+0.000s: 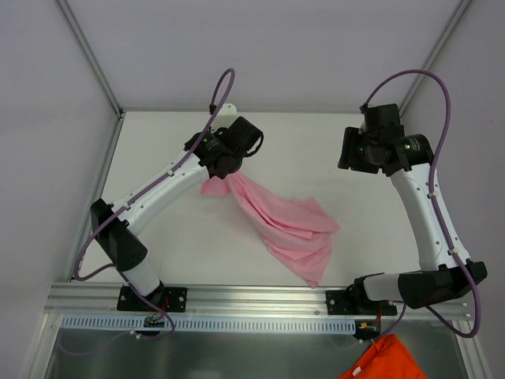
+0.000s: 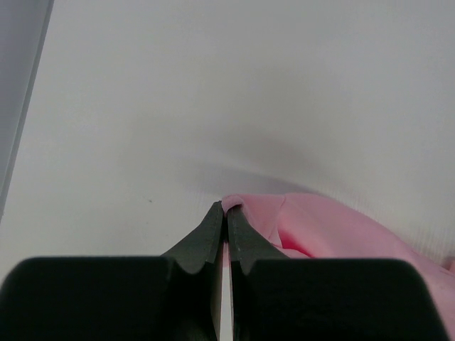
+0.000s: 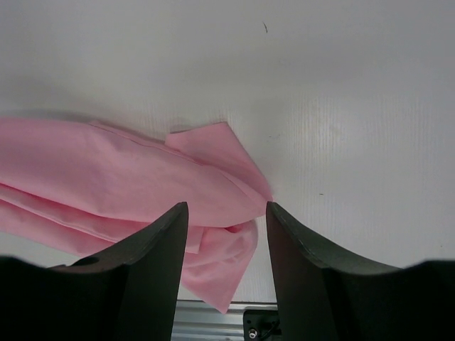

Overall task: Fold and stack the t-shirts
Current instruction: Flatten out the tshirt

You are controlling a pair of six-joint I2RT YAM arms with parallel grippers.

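Bright, even light on the white table. Soft grey shadow beyond the shirt in the left wrist view; close fingers slightly blurred.

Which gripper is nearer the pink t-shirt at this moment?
Left. The left gripper is shut on the edge of the pink t-shirt, pinching the cloth. The right gripper is open and apart from it, off its far-right side, touching nothing.

A matte white table stands between pale grey walls, an aluminium rail along its near edge.
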